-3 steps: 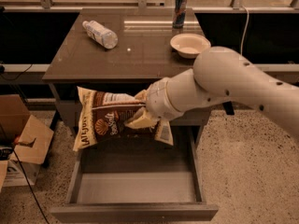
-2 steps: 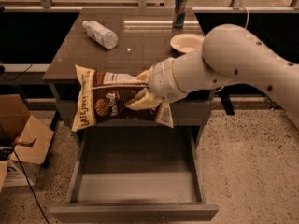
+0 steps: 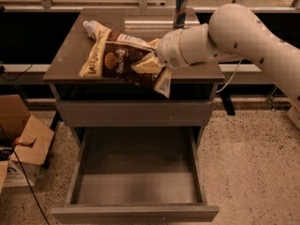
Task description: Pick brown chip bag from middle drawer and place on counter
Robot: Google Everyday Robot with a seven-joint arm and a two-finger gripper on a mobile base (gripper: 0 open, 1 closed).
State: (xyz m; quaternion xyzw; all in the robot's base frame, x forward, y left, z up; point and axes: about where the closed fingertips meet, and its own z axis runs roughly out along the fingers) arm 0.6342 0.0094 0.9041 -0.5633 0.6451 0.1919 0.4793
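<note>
The brown chip bag (image 3: 119, 60) hangs over the counter (image 3: 63, 62), tilted, its cream right end pinched in my gripper (image 3: 149, 63). The gripper is shut on that end of the bag, above the counter's middle. The white arm reaches in from the upper right. The middle drawer (image 3: 136, 191) stands pulled out below the counter, its flat floor bare. The bag covers most of a clear plastic water bottle (image 3: 91, 27) at the counter's back left.
A dark can (image 3: 180, 11) stands at the counter's back edge. Cardboard boxes (image 3: 21, 142) sit on the speckled floor at the left, with a black cable beside them. A cable hangs at the cabinet's right side.
The arm has lifted the chip bag up from in front of the drawer opening to above the counter top. The bag now hides most of the bottle, and the arm hides the bowl.
</note>
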